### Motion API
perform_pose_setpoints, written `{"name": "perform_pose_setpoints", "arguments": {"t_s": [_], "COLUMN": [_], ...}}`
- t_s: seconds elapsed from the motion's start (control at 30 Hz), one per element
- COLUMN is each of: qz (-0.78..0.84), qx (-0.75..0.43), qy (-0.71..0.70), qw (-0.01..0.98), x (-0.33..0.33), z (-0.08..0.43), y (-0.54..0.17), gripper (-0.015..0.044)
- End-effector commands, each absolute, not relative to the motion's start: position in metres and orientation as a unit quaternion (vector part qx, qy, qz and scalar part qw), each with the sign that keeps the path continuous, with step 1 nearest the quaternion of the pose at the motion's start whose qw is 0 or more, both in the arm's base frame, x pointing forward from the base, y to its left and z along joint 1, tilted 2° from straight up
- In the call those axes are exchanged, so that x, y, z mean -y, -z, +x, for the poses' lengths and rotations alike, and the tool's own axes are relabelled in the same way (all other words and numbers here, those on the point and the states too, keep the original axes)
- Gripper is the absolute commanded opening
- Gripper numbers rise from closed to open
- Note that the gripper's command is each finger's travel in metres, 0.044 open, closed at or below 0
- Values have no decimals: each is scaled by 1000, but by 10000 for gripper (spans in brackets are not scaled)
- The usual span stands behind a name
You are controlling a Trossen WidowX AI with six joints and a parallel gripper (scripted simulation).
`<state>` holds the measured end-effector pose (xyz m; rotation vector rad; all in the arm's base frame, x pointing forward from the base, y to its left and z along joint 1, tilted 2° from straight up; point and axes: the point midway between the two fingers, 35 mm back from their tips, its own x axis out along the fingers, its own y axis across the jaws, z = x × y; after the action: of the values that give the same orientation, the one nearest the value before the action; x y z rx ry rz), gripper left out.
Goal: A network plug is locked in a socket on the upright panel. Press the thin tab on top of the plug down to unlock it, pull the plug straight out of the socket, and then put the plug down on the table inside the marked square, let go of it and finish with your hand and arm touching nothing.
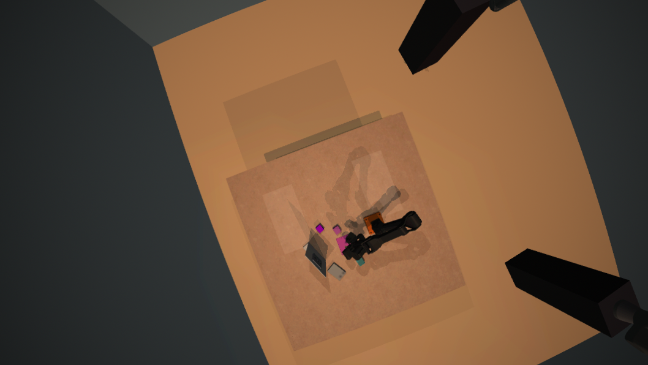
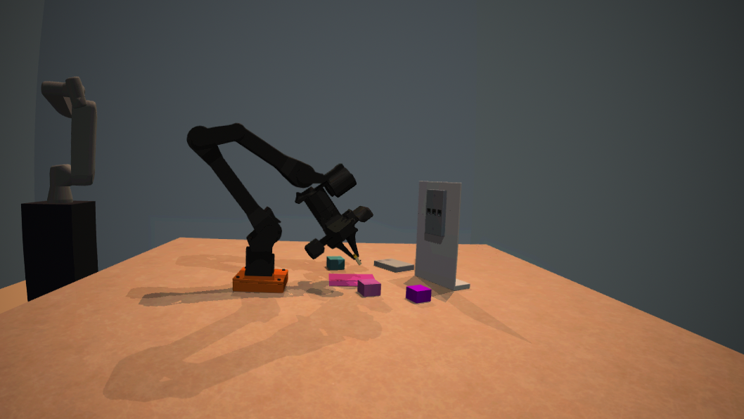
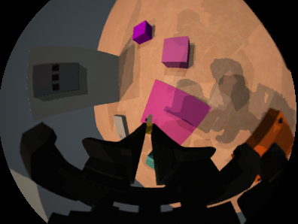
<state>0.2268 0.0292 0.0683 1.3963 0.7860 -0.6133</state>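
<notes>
My gripper [image 2: 354, 256] [image 3: 148, 125] points down at a slant and is shut on the small network plug [image 2: 358, 261] [image 3: 150, 119], a pale piece with a yellowish part at the fingertips. The plug is out in the air, above the table and away from the panel. The magenta marked square [image 1: 341, 244] [image 2: 343, 280] [image 3: 178, 105] lies flat on the table; in the wrist view the plug shows over its left corner. The upright grey panel [image 1: 309, 259] [image 2: 437, 265] [image 3: 103, 77] carries a dark socket plate [image 2: 435, 224] [image 3: 41, 79] with three openings, none with a plug in it.
A mauve block [image 1: 337, 228] [image 2: 368, 287] [image 3: 175, 52] is beside the square. A purple block [image 1: 319, 228] [image 2: 418, 293] [image 3: 142, 32] is nearer the panel. A teal block [image 1: 361, 261] [image 2: 335, 262] [image 3: 150, 161] and a flat grey box [image 1: 336, 270] [image 2: 394, 265] [image 3: 120, 125] lie on the other side.
</notes>
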Motion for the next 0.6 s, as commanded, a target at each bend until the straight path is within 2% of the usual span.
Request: {"name": "perform_pose_setpoints", "arguments": {"t_s": [0.0, 0.57], "qz": [611, 611], "qx": [-350, -350], "qy": [274, 274], "qw": [655, 655], "x": [-28, -28], "z": [226, 225], "y": [-59, -35], "gripper": [0, 0]}}
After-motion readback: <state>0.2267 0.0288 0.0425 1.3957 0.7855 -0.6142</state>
